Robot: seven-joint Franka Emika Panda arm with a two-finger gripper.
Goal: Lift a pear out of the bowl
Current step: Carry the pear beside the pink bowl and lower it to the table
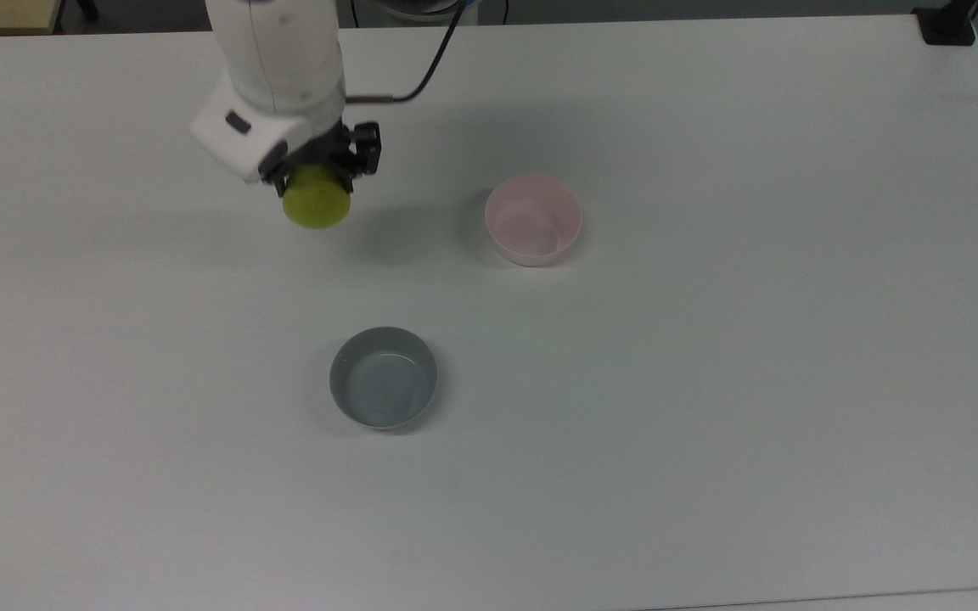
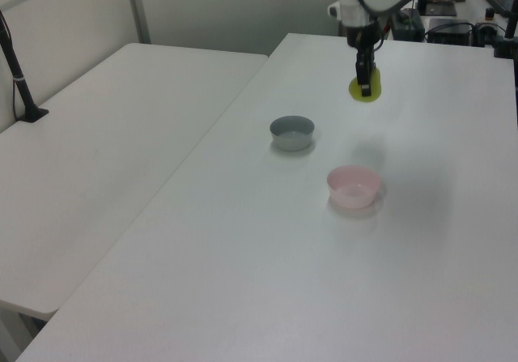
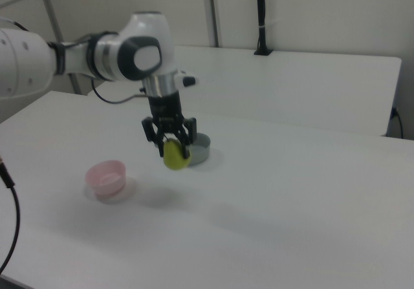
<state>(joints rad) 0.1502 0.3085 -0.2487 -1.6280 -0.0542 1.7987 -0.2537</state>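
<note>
My gripper (image 1: 317,174) is shut on the yellow-green pear (image 1: 317,200), which hangs in the air above the white table (image 1: 710,382). In the left view the pear (image 2: 364,91) hangs under the gripper (image 2: 365,77); in the right view the pear (image 3: 174,156) sits between the dark fingers of the gripper (image 3: 170,145). The pale pink bowl (image 1: 533,220) stands with nothing in it, well off to the top view's right of the pear. That bowl (image 2: 353,186) lies nearer the camera than the gripper in the left view, and the bowl (image 3: 106,176) is at the right view's left.
A grey-blue bowl (image 1: 384,378) holding nothing stands lower in the top view, below and slightly right of the pear. A second white table (image 2: 105,127) adjoins at the left view's left. A dark clamp (image 1: 947,24) sits on the table's far right corner.
</note>
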